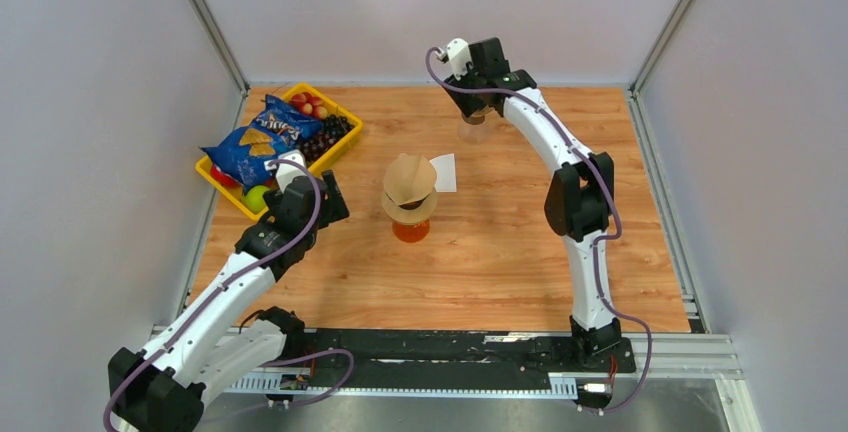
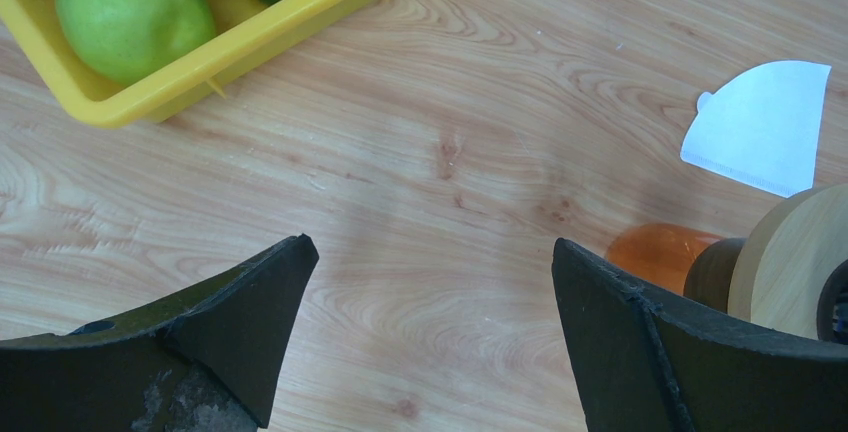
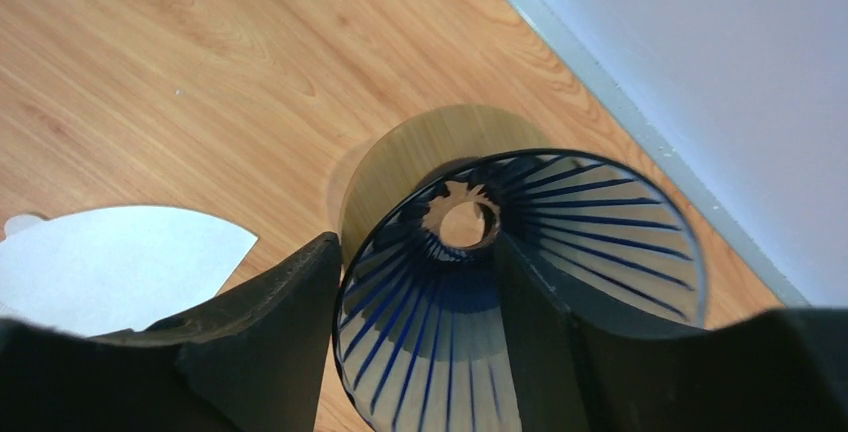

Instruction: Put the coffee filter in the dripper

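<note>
A clear ribbed dripper (image 3: 560,222) on a round wooden base (image 3: 420,147) stands at the far side of the table (image 1: 500,252); it also shows in the top view (image 1: 474,128). My right gripper (image 3: 415,252) is opening around its wall, one finger inside the cone and one outside. A flat white paper filter (image 1: 443,172) lies mid-table, seen in the right wrist view (image 3: 110,262) and left wrist view (image 2: 765,122). My left gripper (image 2: 430,252) is open and empty above bare wood, to the left of the filter (image 1: 325,202).
An orange cup (image 1: 410,230) carrying a tan wooden ring and a brown cone-shaped filter (image 1: 410,178) stands beside the white filter. A yellow basket (image 1: 345,142) with fruit and chip bags sits at the back left. Walls enclose the table.
</note>
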Tool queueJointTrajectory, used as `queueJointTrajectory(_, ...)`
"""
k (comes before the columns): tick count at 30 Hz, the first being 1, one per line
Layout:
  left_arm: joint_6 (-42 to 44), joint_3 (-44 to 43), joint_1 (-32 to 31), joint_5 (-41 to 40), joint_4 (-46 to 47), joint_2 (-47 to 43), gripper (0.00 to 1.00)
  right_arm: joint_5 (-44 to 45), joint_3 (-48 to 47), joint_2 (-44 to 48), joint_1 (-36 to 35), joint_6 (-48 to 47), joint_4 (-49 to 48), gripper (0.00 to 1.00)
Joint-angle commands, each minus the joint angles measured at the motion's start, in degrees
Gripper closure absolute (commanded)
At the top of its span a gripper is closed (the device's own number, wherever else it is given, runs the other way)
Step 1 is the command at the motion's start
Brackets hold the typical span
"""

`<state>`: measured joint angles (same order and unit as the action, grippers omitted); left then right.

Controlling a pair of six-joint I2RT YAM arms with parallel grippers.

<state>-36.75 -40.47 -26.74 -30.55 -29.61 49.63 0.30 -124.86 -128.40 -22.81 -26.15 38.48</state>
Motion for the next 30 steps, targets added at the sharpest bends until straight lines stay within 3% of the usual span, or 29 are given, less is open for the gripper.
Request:
queueJointTrajectory(1, 0.71, -1.54, 0.32, 0.16, 1.18, -0.88, 0.0, 2.75, -4.77, 1.62, -0.08, 1.04, -2.14, 0.36)
queueJointTrajectory(9, 0.97, -1.53, 0.34, 0.23, 1.06, -1.52, 0.0, 0.7, -2.58, 8.03, -0.2, 2.6, -3.64, 0.2)
queueJointTrajectory(14, 0.94, -1.46, 0.34, 0.33, 0.98, -2.27, 0.0, -3.26, 2.09, 16.03, -0.14, 7.75, -5.23, 0.01)
queueJointTrajectory(19, 0.8, -1.3, 0.31, 1.23, 1.02, -3.04, 0.0, -5.59, 15.49, 27.4, -0.16, 16.11, -10.04, 0.0)
queueJointTrajectory(24, 0.73, -0.56, 0.37, 2.63, 1.9, -4.3, 0.0, -7.19, 36.89, 42.66, -1.41, 26.42, -17.82, 0.0)
queueJointTrajectory(30, 0.35, -0.77, 0.33, 4.47, 1.81, -4.6, 0.0, 8.66, 58.46, 53.02, -9.41, 39.38, -23.49, 0.01)
